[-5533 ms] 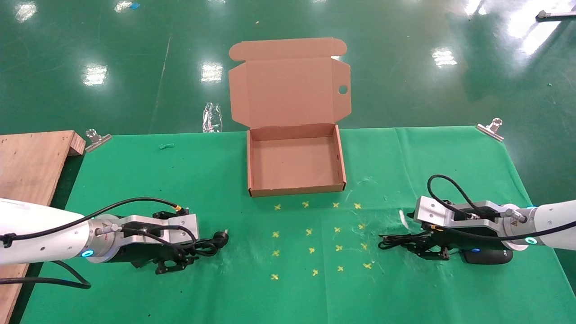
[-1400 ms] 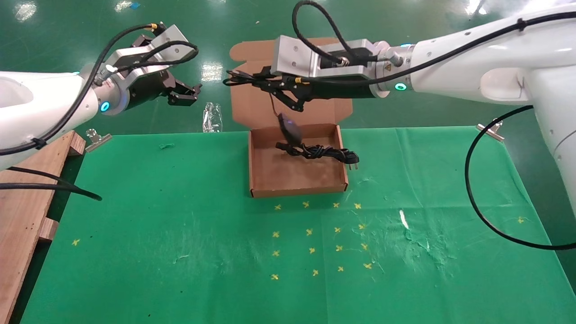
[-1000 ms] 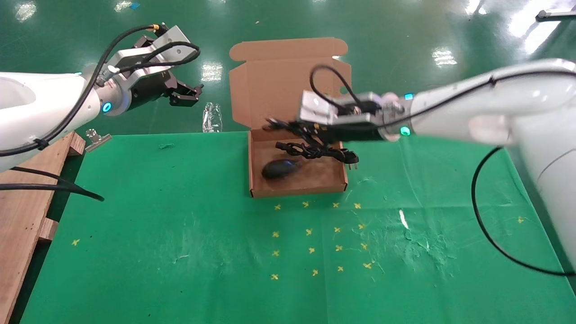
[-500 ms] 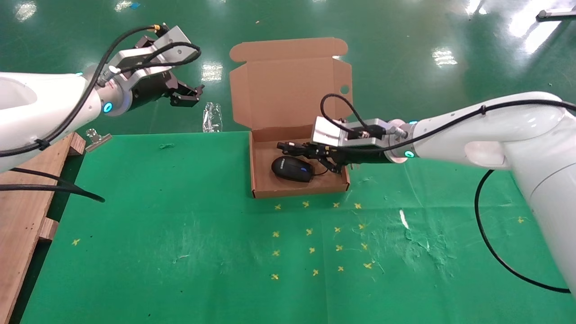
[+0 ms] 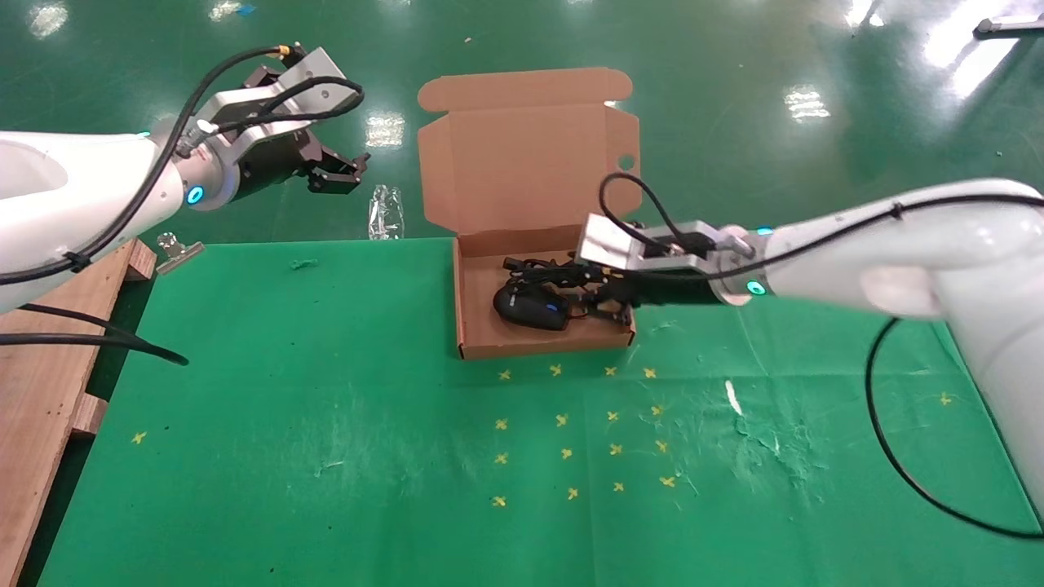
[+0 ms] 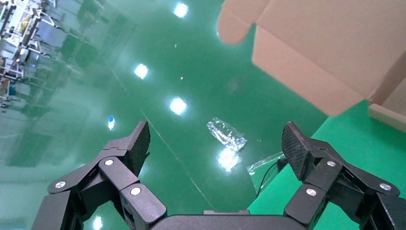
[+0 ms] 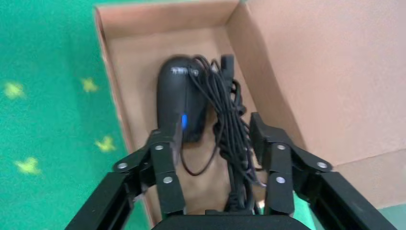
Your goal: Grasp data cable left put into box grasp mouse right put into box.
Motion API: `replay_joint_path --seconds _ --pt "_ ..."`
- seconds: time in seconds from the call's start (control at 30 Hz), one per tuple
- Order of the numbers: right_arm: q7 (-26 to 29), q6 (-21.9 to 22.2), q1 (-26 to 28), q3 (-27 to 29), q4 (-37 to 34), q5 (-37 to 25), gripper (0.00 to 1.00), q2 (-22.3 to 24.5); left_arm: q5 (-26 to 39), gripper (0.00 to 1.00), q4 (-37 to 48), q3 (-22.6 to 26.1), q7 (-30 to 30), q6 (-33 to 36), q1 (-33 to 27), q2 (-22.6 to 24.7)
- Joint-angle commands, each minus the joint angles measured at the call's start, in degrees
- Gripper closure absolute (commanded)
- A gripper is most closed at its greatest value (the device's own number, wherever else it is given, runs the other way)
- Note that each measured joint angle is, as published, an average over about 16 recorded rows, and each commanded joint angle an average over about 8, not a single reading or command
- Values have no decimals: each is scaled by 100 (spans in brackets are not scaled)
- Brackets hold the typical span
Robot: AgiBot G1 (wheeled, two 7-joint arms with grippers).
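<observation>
mouse (image 5: 532,306) now down in the box (image 5: 469,326) under the right tool (image 7: 215,143).
its fingers stand apart astride cords; retreating could snag and drag them over the box wall. left tool (image 6: 215,148), spread apart, waits far from the box.

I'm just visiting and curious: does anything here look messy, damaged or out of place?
Mostly tidy: the mouse and the cable lie in the box, under the open right gripper. The green cloth is scuffed and torn on its right side, and a crumpled clear wrapper lies on the floor beyond the table.
</observation>
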Motion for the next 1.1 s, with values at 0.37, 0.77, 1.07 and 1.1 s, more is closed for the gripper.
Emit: replay_joint_path --seconds 0.37,0.77,1.07,1.1 --pt "666 -575 -652 371 1149 989 0 813 0 0 0 0 0 0 0 0" --pt "1357 -1173 -1326 758 2342 2016 0 1656 -17 0 0 -5 9 7 5 -4" --pt "1875 -1622 -1831 1047 3237 2786 0 2288 -1049 0 -15 -339 571 436 275 -223" --pt "1933 -1672 -1888 1080 3338 2873 0 2359 -1221 0 -18 -394 664 508 320 -260"
